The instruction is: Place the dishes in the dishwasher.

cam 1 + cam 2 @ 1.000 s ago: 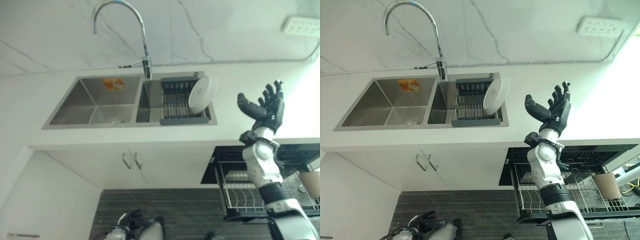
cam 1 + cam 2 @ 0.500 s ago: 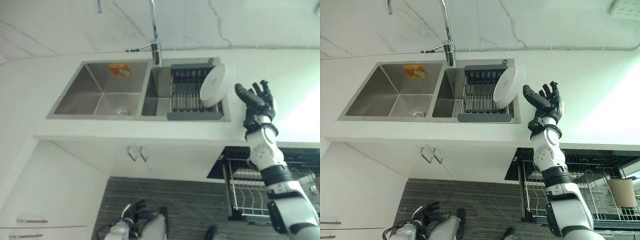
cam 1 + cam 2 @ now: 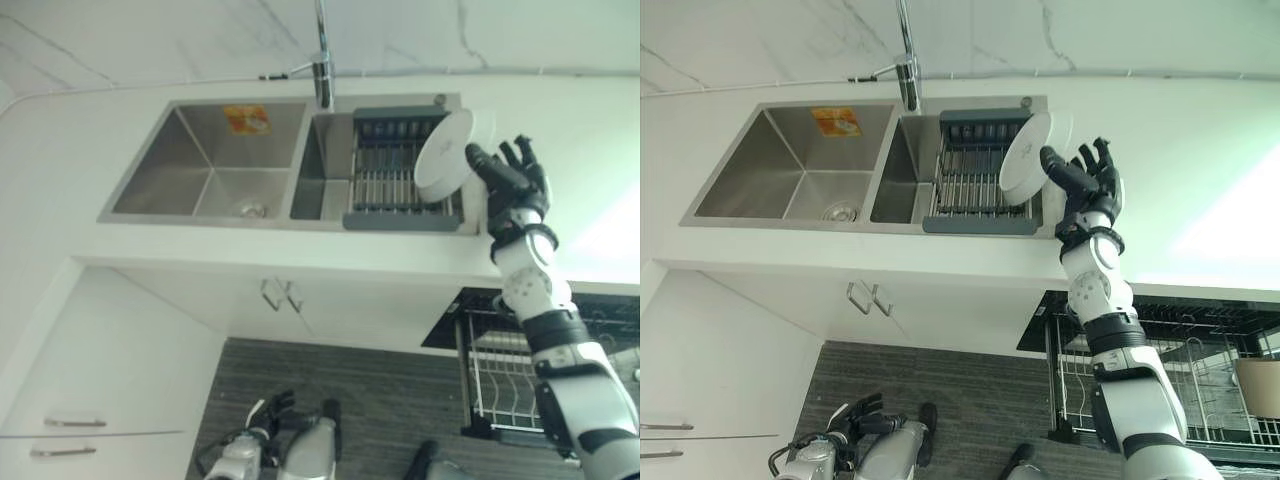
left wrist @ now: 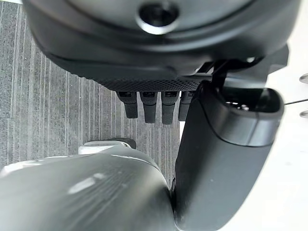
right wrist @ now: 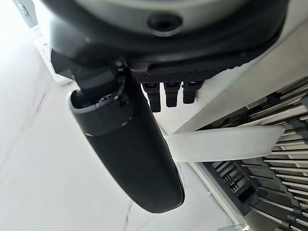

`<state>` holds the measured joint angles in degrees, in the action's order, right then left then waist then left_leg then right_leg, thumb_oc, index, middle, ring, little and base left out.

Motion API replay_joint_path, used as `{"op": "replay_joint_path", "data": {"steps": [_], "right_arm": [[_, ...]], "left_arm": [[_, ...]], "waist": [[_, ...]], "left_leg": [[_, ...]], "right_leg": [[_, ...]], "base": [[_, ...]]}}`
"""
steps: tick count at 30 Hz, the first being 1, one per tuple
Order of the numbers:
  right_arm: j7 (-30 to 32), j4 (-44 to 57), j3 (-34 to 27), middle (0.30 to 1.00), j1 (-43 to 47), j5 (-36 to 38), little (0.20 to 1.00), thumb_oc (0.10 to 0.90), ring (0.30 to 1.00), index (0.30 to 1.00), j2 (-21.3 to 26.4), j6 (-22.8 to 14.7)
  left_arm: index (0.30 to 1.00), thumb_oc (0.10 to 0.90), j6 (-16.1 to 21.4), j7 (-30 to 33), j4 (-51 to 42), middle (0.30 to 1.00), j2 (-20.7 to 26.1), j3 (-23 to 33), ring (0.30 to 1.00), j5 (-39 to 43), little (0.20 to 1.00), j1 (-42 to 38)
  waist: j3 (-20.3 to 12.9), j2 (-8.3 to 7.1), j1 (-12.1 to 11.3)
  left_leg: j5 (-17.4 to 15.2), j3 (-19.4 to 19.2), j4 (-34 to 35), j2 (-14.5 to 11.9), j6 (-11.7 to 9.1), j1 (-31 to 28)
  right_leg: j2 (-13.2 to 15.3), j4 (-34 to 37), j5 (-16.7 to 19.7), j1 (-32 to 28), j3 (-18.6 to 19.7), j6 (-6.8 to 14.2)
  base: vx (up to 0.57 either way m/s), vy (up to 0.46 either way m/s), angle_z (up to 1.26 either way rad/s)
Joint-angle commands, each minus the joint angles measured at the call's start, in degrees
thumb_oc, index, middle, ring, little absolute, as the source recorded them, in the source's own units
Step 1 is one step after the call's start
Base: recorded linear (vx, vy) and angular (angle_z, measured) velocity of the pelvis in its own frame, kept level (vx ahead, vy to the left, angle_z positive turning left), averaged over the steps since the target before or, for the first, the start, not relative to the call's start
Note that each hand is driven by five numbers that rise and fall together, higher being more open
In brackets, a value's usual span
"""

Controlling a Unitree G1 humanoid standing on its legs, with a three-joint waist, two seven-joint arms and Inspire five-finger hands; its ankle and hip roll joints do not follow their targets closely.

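Below the sink [image 3: 205, 165], near the floor, the left hand [image 3: 855, 417] hangs idle with relaxed, slightly spread fingers. Right of the sink and lower, the dishwasher rack [image 3: 1160, 385] stands pulled out, with what looks like a tan cup [image 3: 1258, 385] at its far right; no plate is seen in it, so the task looks barely begun. Up on the counter [image 3: 300, 255], the grey drying rack [image 3: 395, 180] sits in the sink's right basin, and a white plate [image 3: 442, 155] stands tilted on edge against its right end. The right hand [image 3: 510, 180] is just beside the plate, fingers spread and straight, thumb by the rim, not yet closed on it. Right of the sink the counter lies bare, giving room to lift the plate out and carry it down; the counter's front edge overhangs the rack and must be cleared.
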<state>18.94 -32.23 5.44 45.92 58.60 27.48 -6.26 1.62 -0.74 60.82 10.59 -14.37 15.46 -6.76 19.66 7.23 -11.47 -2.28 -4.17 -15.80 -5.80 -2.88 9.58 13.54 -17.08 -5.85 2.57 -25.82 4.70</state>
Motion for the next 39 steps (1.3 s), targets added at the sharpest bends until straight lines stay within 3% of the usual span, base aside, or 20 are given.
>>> {"op": "replay_joint_path", "data": {"steps": [1, 18, 19, 20, 22, 27, 31, 37, 39], "right_arm": [[-0.6, 3.5, -1.6, 0.900, 6.9, -1.1, 0.900, 0.800, 0.900, 0.900, 3.0, -3.0], [-3.2, -2.3, 0.9, 0.900, 11.6, -3.2, 0.900, 0.800, 0.900, 0.900, 4.0, 0.1], [-3.4, -2.5, 1.1, 0.829, 11.9, -3.7, 0.829, 0.753, 0.829, 0.829, 4.0, 0.8], [-3.6, -2.8, 1.5, 0.528, 12.1, -4.6, 0.528, 0.552, 0.528, 0.528, 4.0, 1.6], [-3.6, -2.9, 2.0, 0.300, 12.5, -6.7, 0.300, 0.400, 0.300, 0.300, 4.2, 3.5], [-4.4, -5.8, 4.5, 0.300, 13.2, -12.4, 0.300, 0.400, 0.300, 0.300, 6.1, 7.0], [-3.3, -7.1, 5.0, 0.300, 13.5, -13.2, 0.300, 0.400, 0.300, 0.300, 6.8, 5.7], [4.4, -6.4, 4.3, 0.300, 13.6, -18.0, 0.300, 0.400, 0.300, 0.300, 6.3, -3.1], [6.7, -5.2, 3.6, 0.300, 13.1, -19.5, 0.300, 0.400, 0.300, 0.300, 5.5, -8.5]], "left_arm": [[0.900, 0.800, -5.5, 1.6, 6.3, 0.900, 6.1, -5.0, 0.900, -3.2, 0.900, 9.7], [0.900, 0.800, -5.5, 0.8, 4.2, 0.900, 7.0, -5.0, 0.900, -3.1, 0.900, 8.2], [0.900, 0.800, -5.5, 0.7, 4.1, 0.900, 7.0, -5.0, 0.900, -3.0, 0.900, 8.2], [0.900, 0.800, -5.7, 0.7, 4.0, 0.900, 7.0, -5.0, 0.900, -2.9, 0.900, 8.0], [0.900, 0.800, -6.1, 0.8, 3.6, 0.900, 7.2, -4.9, 0.900, -2.8, 0.900, 7.9], [0.900, 0.800, -6.4, 1.0, 3.2, 0.900, 7.1, -4.5, 0.900, -3.1, 0.900, 7.7], [0.900, 0.800, -6.8, 0.9, 2.6, 0.900, 7.3, -4.4, 0.900, -3.2, 0.900, 7.6], [0.900, 0.800, -6.8, 1.2, 2.5, 0.900, 6.7, -4.8, 0.900, -2.5, 0.900, 7.5], [0.900, 0.800, -6.6, 1.5, 2.6, 0.900, 6.2, -4.9, 0.900, -3.0, 0.900, 7.6]], "waist": [[-0.6, -1.08, -2.3], [1.8, 0.35, -3.2], [1.8, 0.35, -3.3], [2.0, 0.33, -3.3], [2.0, 0.29, -3.4], [2.3, -0.02, -3.6], [2.4, -0.11, -3.6], [2.1, -0.42, -3.4], [1.7, -0.62, -3.3]], "left_leg": [[-4.4, -0.1, -1.4, 3.0, 0.0, 0.8], [-3.4, -0.8, -1.4, 2.9, -0.1, 2.7], [-3.4, -0.8, -1.4, 2.8, -0.1, 2.8], [-3.3, -0.8, -1.4, 2.8, -0.2, 2.9], [-3.3, -0.8, -1.4, 2.7, -0.2, 3.0], [-3.2, -0.7, -1.4, 2.4, -0.4, 3.2], [-3.2, -0.7, -1.4, 2.3, -0.4, 3.1], [-3.8, -0.5, -1.4, 2.5, -0.2, 2.2], [-4.4, -0.4, -1.4, 2.8, 0.1, 1.3]], "right_leg": [[-2.3, -0.1, -5.7, -2.6, 2.0, -0.2], [-1.7, -0.1, -4.8, -1.0, 0.7, -0.1], [-1.7, -0.1, -4.8, -0.9, 0.6, -0.1], [-1.7, -0.1, -4.7, -0.9, 0.6, 0.0], [-1.7, -0.1, -4.7, -0.8, 0.5, 0.0], [-1.7, -0.1, -4.5, -0.6, 0.3, 0.0], [-1.7, -0.1, -4.2, -0.4, 0.4, 0.2], [-1.7, -0.1, -4.1, -0.4, 1.3, 0.5], [-1.7, -0.1, -4.1, -0.6, 1.9, 0.5]], "base": [[0.00, 0.000, 0.00], [-0.01, 0.004, 0.04], [0.00, 0.000, 0.00], [0.00, 0.000, 0.00], [0.00, 0.000, 0.00], [-0.01, -0.003, 0.01], [-0.02, -0.008, 0.01], [-0.02, -0.005, -0.01], [-0.04, -0.028, -0.02]]}}
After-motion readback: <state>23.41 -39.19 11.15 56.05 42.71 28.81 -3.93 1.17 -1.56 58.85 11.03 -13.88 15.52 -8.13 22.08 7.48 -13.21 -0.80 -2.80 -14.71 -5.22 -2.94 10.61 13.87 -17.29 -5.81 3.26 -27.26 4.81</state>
